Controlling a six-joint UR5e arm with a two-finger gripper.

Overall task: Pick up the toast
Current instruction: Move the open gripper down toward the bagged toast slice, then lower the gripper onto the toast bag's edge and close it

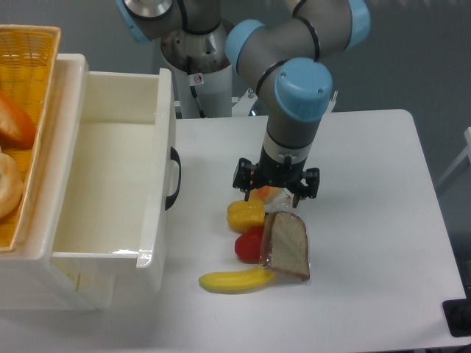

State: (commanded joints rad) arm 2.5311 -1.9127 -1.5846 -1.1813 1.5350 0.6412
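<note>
The toast (pixel 288 244) is a flat grey-brown slice with a darker crust. It lies on the white table (pixel 368 220), with its rounded top toward the arm. It leans against a red toy (pixel 249 245). My gripper (pixel 278 197) hangs just behind the toast's top edge, over an orange-and-white toy (pixel 268 194) that it mostly covers. The fingers show below the black flange, spread wide apart. Nothing is seen held.
A yellow toy (pixel 246 215) sits left of the toast and a banana (pixel 235 280) lies in front of it. A white bin (pixel 158 169) with a black handle stands at the left. Beside the bin is a wicker basket (pixel 37 81) of bread rolls.
</note>
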